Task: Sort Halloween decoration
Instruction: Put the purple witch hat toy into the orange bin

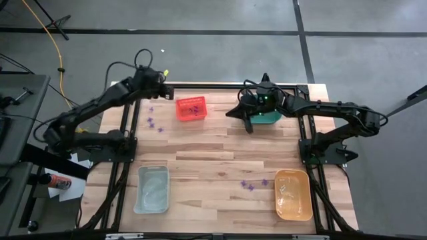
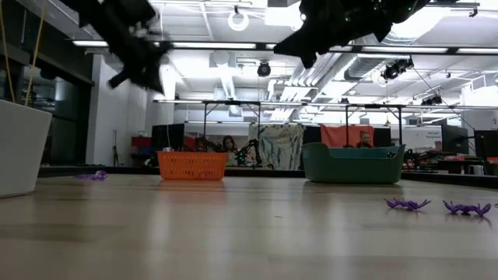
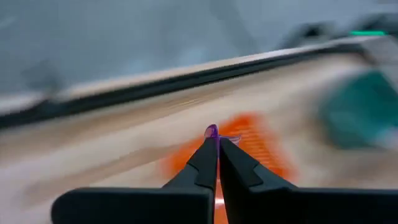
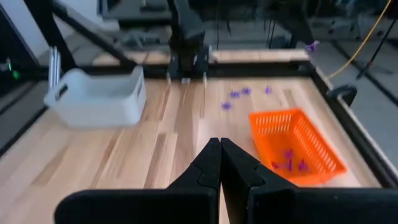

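My left gripper [image 1: 162, 75] hangs high over the table's far left corner, shut on a tiny purple Halloween decoration [image 3: 211, 131]. The red-orange mesh basket [image 1: 191, 109], with several purple trinkets in it [image 4: 289, 163], lies beyond its fingers in the left wrist view. Loose purple trinkets lie on the wood left of the basket [image 1: 152, 121] and near the front right [image 1: 252, 186]. My right gripper [image 1: 245, 121] hangs shut and empty above the table beside the green bin [image 1: 268, 118]. My left gripper pinches the purple trinket [image 3: 211, 131] between the very ends of its two fingers; only a small bit of it shows above the tips. The fingers slant downward. The trinket is lifted clear of the table.
A pale grey bin [image 1: 152, 189] stands at the front left and an orange bin [image 1: 293, 194] at the front right. Bare wood lies across the table's middle. A black frame runs along the far edge [image 4: 249, 65]. People sit in the room behind [image 2: 229, 145].
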### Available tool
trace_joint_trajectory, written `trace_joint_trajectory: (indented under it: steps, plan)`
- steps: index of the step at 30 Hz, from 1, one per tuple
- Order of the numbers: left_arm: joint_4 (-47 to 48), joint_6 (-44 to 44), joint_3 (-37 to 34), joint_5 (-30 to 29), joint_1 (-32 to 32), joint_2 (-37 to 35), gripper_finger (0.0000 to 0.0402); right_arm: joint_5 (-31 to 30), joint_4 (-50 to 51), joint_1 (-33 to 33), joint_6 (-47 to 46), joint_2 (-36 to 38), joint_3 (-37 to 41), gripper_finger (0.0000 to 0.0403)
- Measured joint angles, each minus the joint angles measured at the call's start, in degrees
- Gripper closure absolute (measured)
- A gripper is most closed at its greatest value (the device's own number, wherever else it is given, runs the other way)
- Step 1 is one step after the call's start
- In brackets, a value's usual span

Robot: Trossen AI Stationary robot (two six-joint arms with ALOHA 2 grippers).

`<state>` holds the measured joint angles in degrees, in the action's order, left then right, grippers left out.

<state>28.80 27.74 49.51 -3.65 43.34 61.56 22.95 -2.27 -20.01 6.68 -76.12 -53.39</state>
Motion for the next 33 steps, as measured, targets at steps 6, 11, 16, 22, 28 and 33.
trace_joint_trajectory:
  steps: [6, 11, 16, 22, 28, 33]
  plan:
    - [-15.3, -6.8, 0.0, 8.4, -13.8, -6.8, 0.0401, 1.4, -11.3, 0.5, -5.9, 0.0, 0.0, 0.0403]
    - [-28.1, -14.2, 0.0, 8.7, -25.3, -6.3, 0.0401, 1.6, -19.5, 1.8, -12.4, 0.0, 0.0, 0.0403]
    - [-37.1, -15.9, 0.0, 8.7, -31.1, -4.0, 0.0401, 4.3, -22.6, 3.8, -12.5, 0.0, 0.0, 0.0403]
    - [-40.0, -16.9, 0.0, 8.6, -32.5, -2.3, 0.0401, 4.5, -22.4, 5.0, -11.8, 0.0, 0.0, 0.0403]
    - [-40.0, -16.9, 0.0, 8.6, -32.5, -2.2, 0.0401, 4.5, -22.4, 4.7, -11.8, 0.0, 0.0, 0.0403]
    - [-40.0, -16.9, 0.0, 8.6, -32.5, -2.2, 0.0401, 4.5, -22.4, 4.5, -10.6, 0.0, 0.0, 0.0403]
